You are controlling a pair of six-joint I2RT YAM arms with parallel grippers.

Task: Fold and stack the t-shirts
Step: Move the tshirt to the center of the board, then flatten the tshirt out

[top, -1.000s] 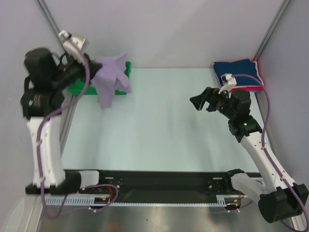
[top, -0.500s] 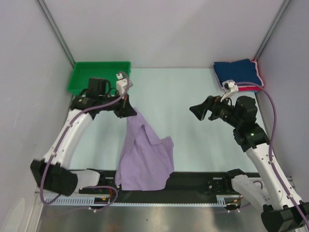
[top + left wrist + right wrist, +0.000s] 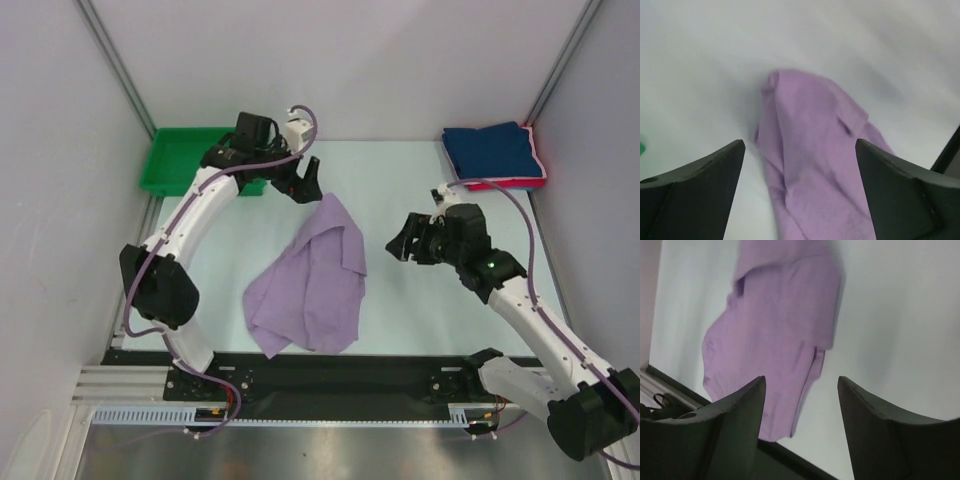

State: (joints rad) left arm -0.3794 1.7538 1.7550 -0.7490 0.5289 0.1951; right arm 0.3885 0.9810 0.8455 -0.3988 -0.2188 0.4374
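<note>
A pale lavender t-shirt (image 3: 312,275) lies crumpled on the table between the two arms, its narrow end pointing toward the back. My left gripper (image 3: 306,181) hovers just behind that end, open and holding nothing. In the left wrist view the lavender t-shirt (image 3: 815,150) lies below the left gripper (image 3: 800,145). My right gripper (image 3: 399,245) is to the right of the cloth, open and apart from it. In the right wrist view the lavender t-shirt (image 3: 775,330) is ahead of the right gripper (image 3: 801,379). A folded navy t-shirt (image 3: 490,150) rests on a pink-red t-shirt (image 3: 512,184) at the back right.
A green plastic tray (image 3: 180,160) sits at the back left corner, beside the left arm's wrist. The black rail with the arm bases (image 3: 400,375) runs along the near edge, just below the lavender cloth's hem. Grey walls close in on both sides.
The left gripper opened and let go of the lavender t-shirt, which now lies on the table; that arm swung toward the back. The right gripper's jaws narrowed and it shifted slightly left.
</note>
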